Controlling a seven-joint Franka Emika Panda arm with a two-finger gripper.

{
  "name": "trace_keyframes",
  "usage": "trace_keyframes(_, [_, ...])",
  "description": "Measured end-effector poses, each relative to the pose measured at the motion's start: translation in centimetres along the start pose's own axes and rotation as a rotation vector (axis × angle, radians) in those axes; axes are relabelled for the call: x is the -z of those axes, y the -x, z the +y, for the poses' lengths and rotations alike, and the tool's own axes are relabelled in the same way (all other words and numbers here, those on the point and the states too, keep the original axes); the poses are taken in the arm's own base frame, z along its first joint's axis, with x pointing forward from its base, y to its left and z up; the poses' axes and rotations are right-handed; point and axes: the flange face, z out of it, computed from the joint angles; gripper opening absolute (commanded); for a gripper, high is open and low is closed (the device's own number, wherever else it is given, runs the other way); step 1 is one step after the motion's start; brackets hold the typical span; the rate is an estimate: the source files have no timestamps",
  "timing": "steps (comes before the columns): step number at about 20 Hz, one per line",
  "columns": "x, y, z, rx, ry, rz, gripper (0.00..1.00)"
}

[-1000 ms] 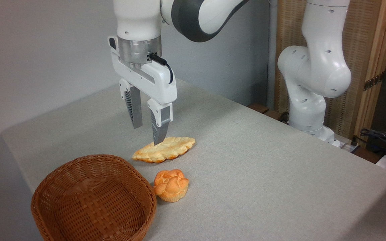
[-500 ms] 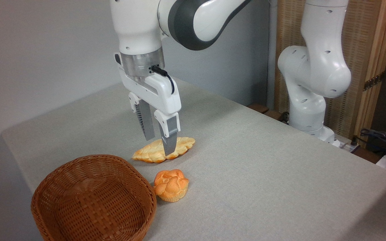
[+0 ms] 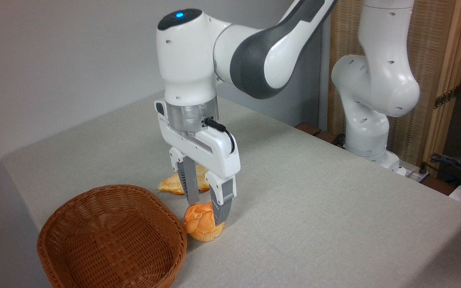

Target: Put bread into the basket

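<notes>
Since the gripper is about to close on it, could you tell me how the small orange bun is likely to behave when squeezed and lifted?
The bun looks glossy and lobed, so the fingers may slip off its rounded top. It seems small and probably light, an easy lift. Its flat paler base suggests it sits stably and should not roll, though a push might nudge it against the basket beside it.

The arm (image 3: 254, 60) is glossy white with dark grey joint bands and a blue light on top. A silver wrist ring and thin black cable lead to the white gripper (image 3: 207, 210) with grey ribbed fingers (image 3: 191, 186).
</notes>
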Motion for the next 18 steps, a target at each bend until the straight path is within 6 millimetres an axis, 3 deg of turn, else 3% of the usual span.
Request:
trace_keyframes(11, [-3.4, -1.6, 1.4, -0.04, 0.024, -0.045, 1.0])
trace_keyframes(12, [-3.5, -1.7, 1.5, -0.041, 0.025, -0.047, 0.94])
trace_keyframes(15, [-3.8, -2.0, 1.8, -0.049, 0.028, -0.051, 0.46])
trace_keyframes(16, [-3.8, -2.0, 1.9, -0.051, 0.028, -0.052, 0.41])
trace_keyframes(18, [-3.9, -2.1, 2.0, -0.053, 0.029, -0.053, 0.42])
